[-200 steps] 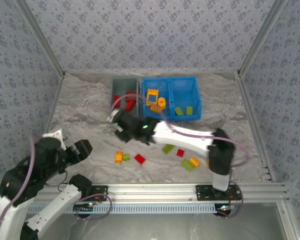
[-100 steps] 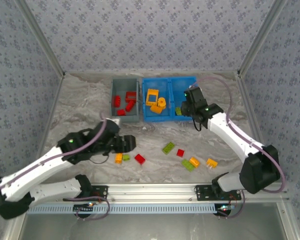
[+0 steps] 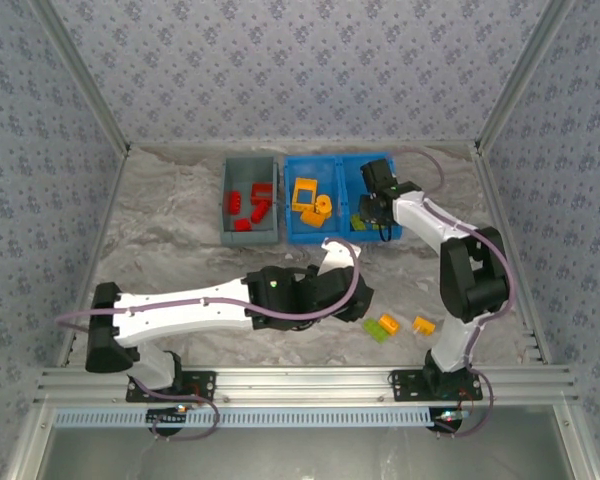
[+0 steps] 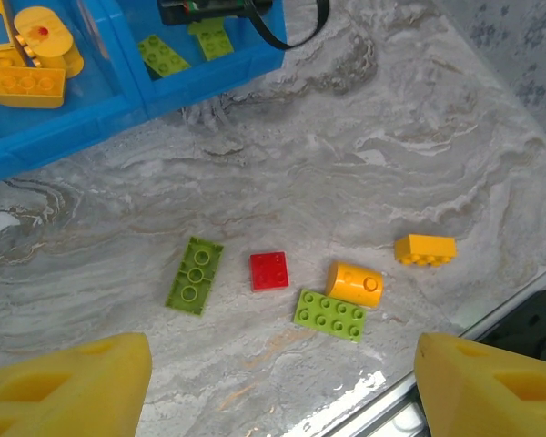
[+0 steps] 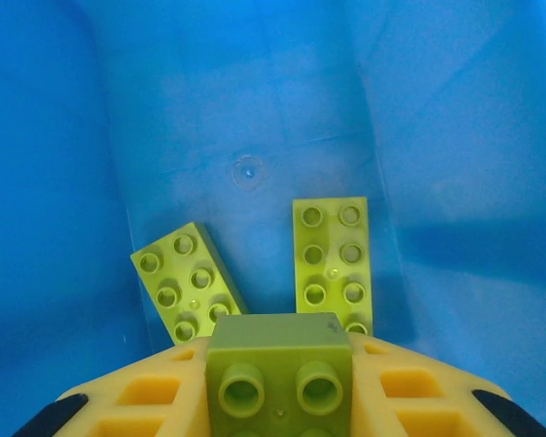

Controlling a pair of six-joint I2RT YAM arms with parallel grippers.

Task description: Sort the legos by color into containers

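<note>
Lime lego [image 5: 279, 362] pinched by right gripper [image 5: 280, 401], above blue bin [image 5: 73, 137] — left gripper [image 4: 282, 387] wide

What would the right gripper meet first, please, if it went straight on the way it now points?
Shut on a lime brick, the right gripper points into the blue bin. Straight on, it would probably meet the right lime plate first, perhaps the left lime plate; depth is unclear.

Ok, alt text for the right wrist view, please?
The right tool grips a lime green brick over the floor of a blue bin compartment. On that floor lie a tilted flat green brick and, to its right, a straight flat green brick.
</note>
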